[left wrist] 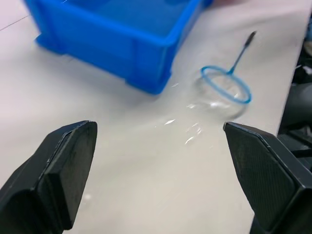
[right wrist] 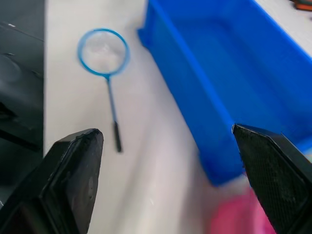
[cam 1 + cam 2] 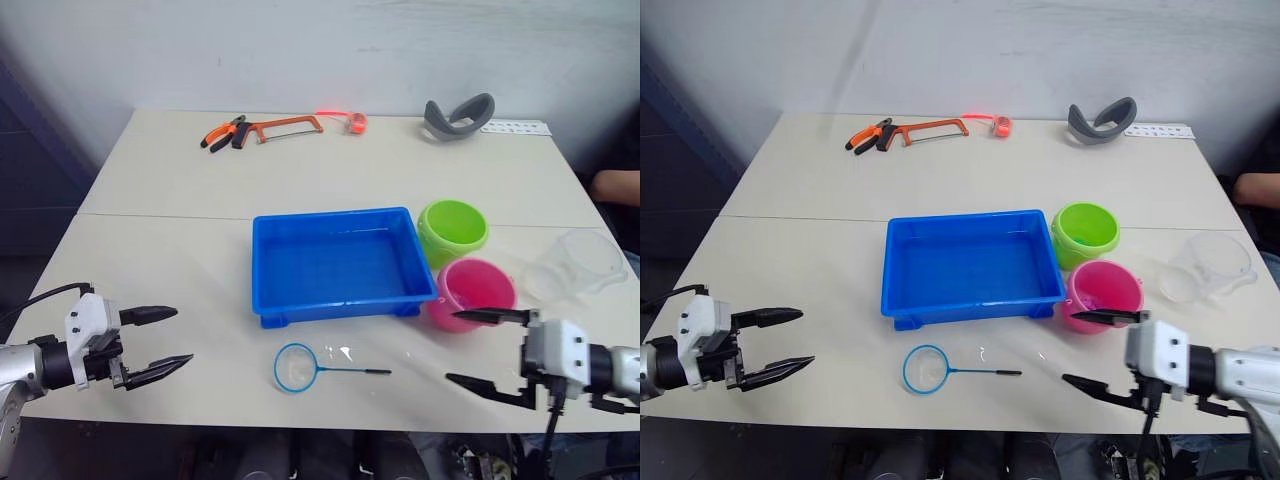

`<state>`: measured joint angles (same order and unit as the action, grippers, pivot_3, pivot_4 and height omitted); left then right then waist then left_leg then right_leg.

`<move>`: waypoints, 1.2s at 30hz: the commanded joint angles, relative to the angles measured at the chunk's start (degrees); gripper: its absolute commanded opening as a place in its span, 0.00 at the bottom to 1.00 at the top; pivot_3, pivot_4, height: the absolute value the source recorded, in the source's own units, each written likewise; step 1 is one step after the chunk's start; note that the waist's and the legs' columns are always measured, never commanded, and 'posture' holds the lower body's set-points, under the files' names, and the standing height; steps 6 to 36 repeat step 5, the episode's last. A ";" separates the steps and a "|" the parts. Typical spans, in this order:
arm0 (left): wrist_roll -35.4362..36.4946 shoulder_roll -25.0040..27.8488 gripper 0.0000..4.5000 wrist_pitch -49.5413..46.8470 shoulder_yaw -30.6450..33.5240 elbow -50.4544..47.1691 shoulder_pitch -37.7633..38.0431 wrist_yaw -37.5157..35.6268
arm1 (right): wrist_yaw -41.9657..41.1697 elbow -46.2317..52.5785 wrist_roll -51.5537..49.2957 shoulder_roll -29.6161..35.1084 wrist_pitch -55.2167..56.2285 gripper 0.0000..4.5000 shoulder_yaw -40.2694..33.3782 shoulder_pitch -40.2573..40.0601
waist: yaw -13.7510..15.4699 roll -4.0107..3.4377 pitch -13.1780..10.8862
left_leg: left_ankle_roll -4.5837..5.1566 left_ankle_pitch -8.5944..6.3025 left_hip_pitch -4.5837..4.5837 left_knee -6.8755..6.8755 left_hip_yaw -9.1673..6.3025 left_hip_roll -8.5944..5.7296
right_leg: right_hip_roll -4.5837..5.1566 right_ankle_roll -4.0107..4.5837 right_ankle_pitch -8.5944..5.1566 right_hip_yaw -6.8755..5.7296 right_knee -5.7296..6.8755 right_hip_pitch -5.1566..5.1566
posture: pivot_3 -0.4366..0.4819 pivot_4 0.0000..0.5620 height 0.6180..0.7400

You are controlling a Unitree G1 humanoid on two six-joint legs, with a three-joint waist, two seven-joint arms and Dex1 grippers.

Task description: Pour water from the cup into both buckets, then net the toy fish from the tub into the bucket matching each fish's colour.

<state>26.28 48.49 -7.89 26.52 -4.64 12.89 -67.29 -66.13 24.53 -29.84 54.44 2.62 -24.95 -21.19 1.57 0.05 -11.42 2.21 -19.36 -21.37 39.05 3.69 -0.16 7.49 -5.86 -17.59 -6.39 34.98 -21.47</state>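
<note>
Your left gripper (image 3: 157, 342) hangs over the near left corner of the table (image 3: 180, 180), fingers spread wide and empty. Your right gripper (image 3: 487, 348) hangs over the near right edge, fingers likewise wide apart, holding nothing.

The tub (image 3: 340, 262) sits at table centre. Taking the tub as the clock's centre and 12 o'clock as the far wall:
- The green bucket (image 3: 452, 231) stands at 2 o'clock, just beside the tub's far right corner.
- The pink bucket (image 3: 472, 292) stands at 4 o'clock, against the tub's near right corner and touching or nearly touching the green one.
- The cup (image 3: 575, 264) lies at 3 o'clock, beyond the buckets, near the table's right edge.
- The net (image 3: 298, 367) lies flat at 6 o'clock, hoop left, handle pointing right, between your two grippers.

No fish can be made out in the tub.

A hacksaw (image 3: 285, 126), pliers (image 3: 224, 133) and a grey curved object (image 3: 458, 116) lie along the far edge.
</note>
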 commanded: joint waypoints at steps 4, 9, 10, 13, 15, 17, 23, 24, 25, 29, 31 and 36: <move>-2.43 -1.61 1.00 6.13 -0.79 3.36 -1.83 1.69 | -3.94 -5.14 1.83 -3.62 7.77 1.00 -8.32 -3.51 | -0.19 0.02 0.01 | 0.01 -0.02 0.02 -0.05 0.04 0.00 | 0.00 0.00 0.00 0.02 -0.04 0.01 | 0.48 0.27 1.00; -2.64 -1.89 1.00 6.81 -1.08 3.66 -1.77 1.67 | -3.64 -5.58 2.23 -4.03 8.22 1.00 -7.85 -3.04 | -0.19 0.02 0.01 | 0.01 -0.02 0.03 -0.05 0.07 0.00 | 0.00 0.00 0.00 0.04 -0.03 0.01 | 0.48 0.27 1.00; -2.64 -1.89 1.00 6.81 -1.08 3.66 -1.77 1.67 | -3.64 -5.58 2.23 -4.03 8.22 1.00 -7.85 -3.04 | -0.19 0.02 0.01 | 0.01 -0.02 0.03 -0.05 0.07 0.00 | 0.00 0.00 0.00 0.04 -0.03 0.01 | 0.48 0.27 1.00; -2.64 -1.89 1.00 6.81 -1.08 3.66 -1.77 1.67 | -3.64 -5.58 2.23 -4.03 8.22 1.00 -7.85 -3.04 | -0.19 0.02 0.01 | 0.01 -0.02 0.03 -0.05 0.07 0.00 | 0.00 0.00 0.00 0.04 -0.03 0.01 | 0.48 0.27 1.00; -2.64 -1.89 1.00 6.81 -1.08 3.66 -1.77 1.67 | -3.64 -5.58 2.23 -4.03 8.22 1.00 -7.85 -3.04 | -0.19 0.02 0.01 | 0.01 -0.02 0.03 -0.05 0.07 0.00 | 0.00 0.00 0.00 0.04 -0.03 0.01 | 0.48 0.27 1.00; -2.64 -1.89 1.00 6.81 -1.08 3.66 -1.77 1.67 | -3.64 -5.58 2.23 -4.03 8.22 1.00 -7.85 -3.04 | -0.19 0.02 0.01 | 0.01 -0.02 0.03 -0.05 0.07 0.00 | 0.00 0.00 0.00 0.04 -0.03 0.01 | 0.48 0.27 1.00; -2.64 -1.89 1.00 6.81 -1.08 3.66 -1.77 1.67 | -3.64 -5.58 2.23 -4.03 8.22 1.00 -7.85 -3.04 | -0.19 0.02 0.01 | 0.01 -0.02 0.03 -0.05 0.07 0.00 | 0.00 0.00 0.00 0.04 -0.03 0.01 | 0.48 0.27 1.00; -2.64 -1.89 1.00 6.81 -1.08 3.66 -1.77 1.67 | -3.64 -5.58 2.23 -4.03 8.22 1.00 -7.85 -3.04 | -0.19 0.02 0.01 | 0.01 -0.02 0.03 -0.05 0.07 0.00 | 0.00 0.00 0.00 0.04 -0.03 0.01 | 0.48 0.27 1.00; -2.64 -1.89 1.00 6.81 -1.08 3.66 -1.77 1.67 | -3.64 -5.58 2.23 -4.03 8.22 1.00 -7.85 -3.04 | -0.19 0.02 0.01 | 0.01 -0.02 0.03 -0.05 0.07 0.00 | 0.00 0.00 0.00 0.04 -0.03 0.01 | 0.48 0.27 1.00; -2.64 -1.89 1.00 6.81 -1.08 3.66 -1.77 1.67 | -3.64 -5.58 2.23 -4.03 8.22 1.00 -7.85 -3.04 | -0.19 0.02 0.01 | 0.01 -0.02 0.03 -0.05 0.07 0.00 | 0.00 0.00 0.00 0.04 -0.03 0.01 | 0.48 0.27 1.00; -2.64 -1.89 1.00 6.81 -1.08 3.66 -1.77 1.67 | -3.64 -5.58 2.23 -4.03 8.22 1.00 -7.85 -3.04 | -0.19 0.02 0.01 | 0.01 -0.02 0.03 -0.05 0.07 0.00 | 0.00 0.00 0.00 0.04 -0.03 0.01 | 0.48 0.27 1.00; -2.64 -1.89 1.00 6.81 -1.08 3.66 -1.77 1.67 | -3.64 -5.58 2.23 -4.03 8.22 1.00 -7.85 -3.04 | -0.19 0.02 0.01 | 0.01 -0.02 0.03 -0.05 0.07 0.00 | 0.00 0.00 0.00 0.04 -0.03 0.01 | 0.48 0.27 1.00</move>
